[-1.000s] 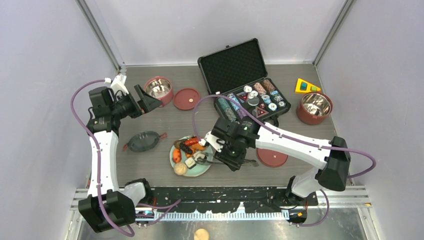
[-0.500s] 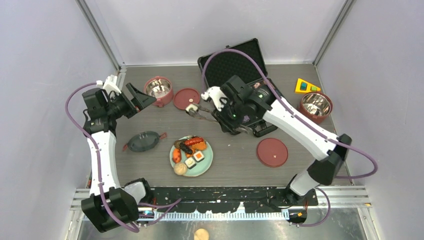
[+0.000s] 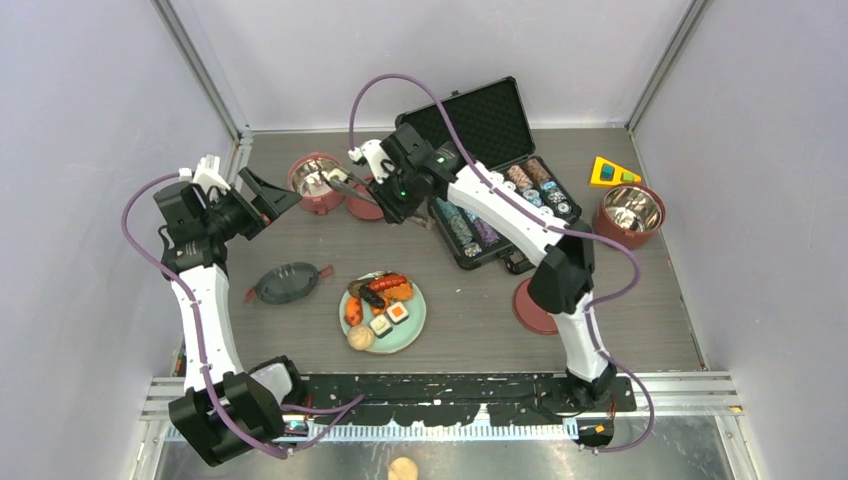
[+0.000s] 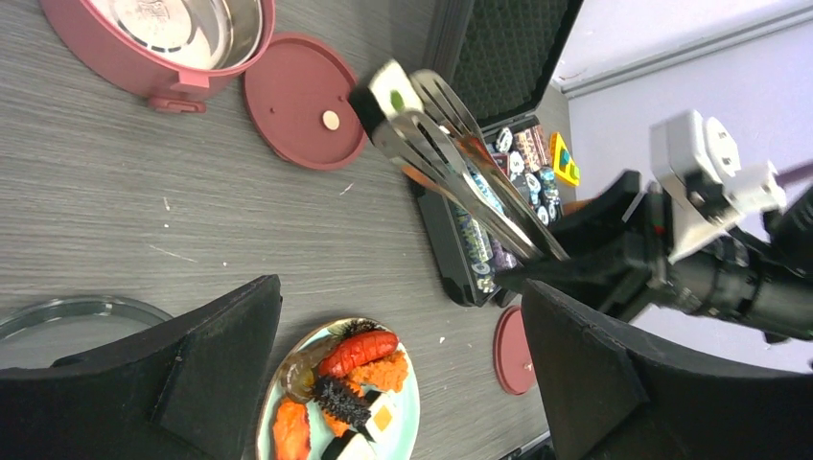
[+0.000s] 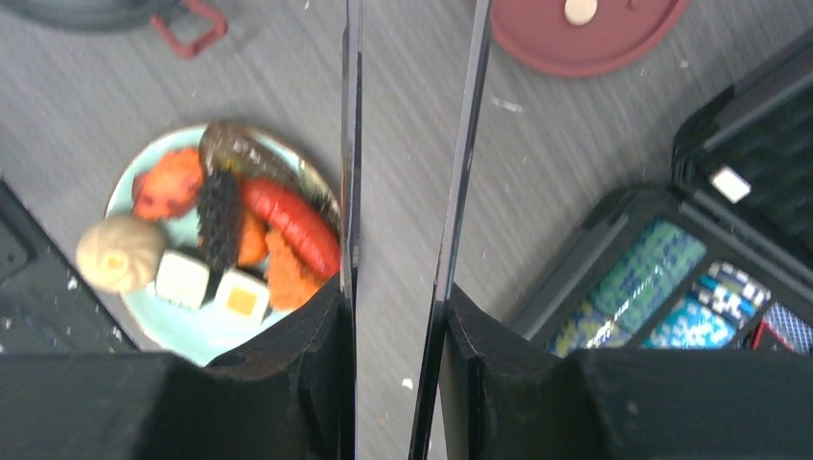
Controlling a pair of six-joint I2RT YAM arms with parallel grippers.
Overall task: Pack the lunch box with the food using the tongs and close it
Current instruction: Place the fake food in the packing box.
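Note:
The lunch box is apart: one maroon steel-lined bowl stands at the back left with a flat red lid beside it. My right gripper is shut on the silver tongs. Their tips hang by the bowl's right rim and pinch a small white piece with a green top. The rest of the food lies on the pale green plate. My left gripper hovers open left of the bowl.
A dark translucent top lid lies left of the plate. A second maroon bowl stands far right. A second red lid lies partly under my right arm. An open black case of poker chips fills the back centre, with a yellow wedge beside it.
My right arm has swung from the plate to the back-left bowl, carrying the tongs with the small white piece. My left gripper has drifted slightly left and stays open.

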